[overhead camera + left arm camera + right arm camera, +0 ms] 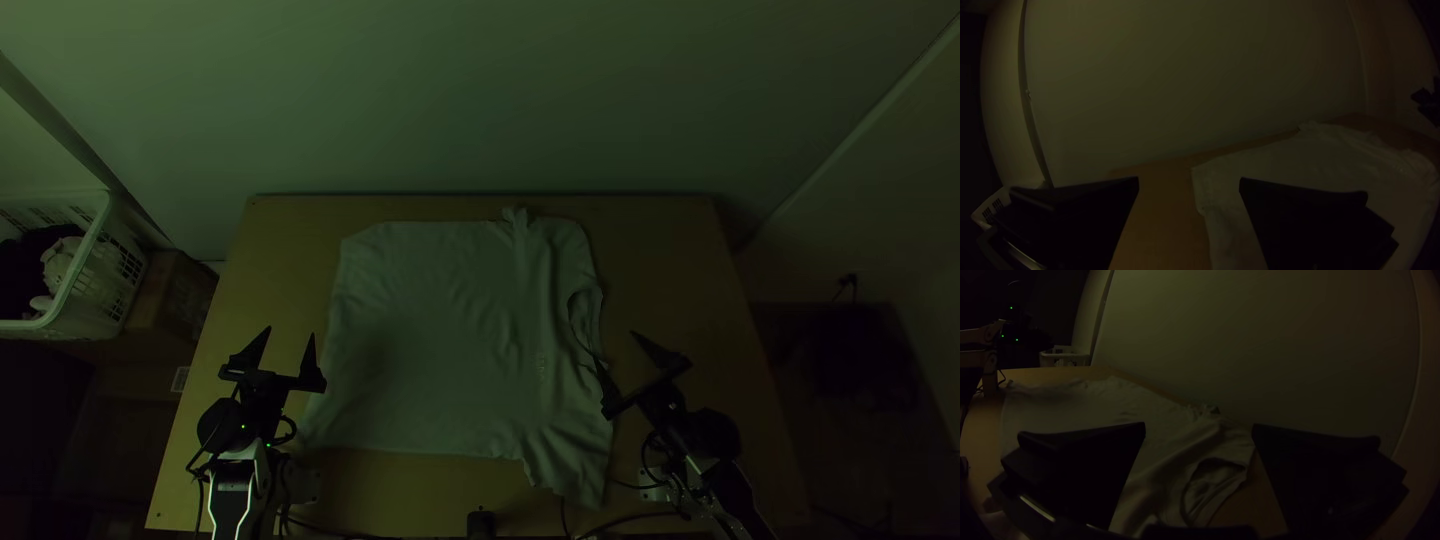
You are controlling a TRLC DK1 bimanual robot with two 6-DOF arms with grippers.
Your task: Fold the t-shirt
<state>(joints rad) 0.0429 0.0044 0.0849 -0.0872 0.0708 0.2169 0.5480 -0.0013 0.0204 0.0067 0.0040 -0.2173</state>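
Left gripper (290, 332) and right gripper (615, 347), both parted wide and empty, flank the spread t-shirt (440, 330), the right one nearer, beside its neck opening (596, 312).

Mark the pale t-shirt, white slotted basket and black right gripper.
Pale t-shirt (440, 320): top view, middle of its spread body.
White slotted basket (79, 260): top view, rim facing the table.
Right gripper (614, 346): top view, midway between its open fingertips.
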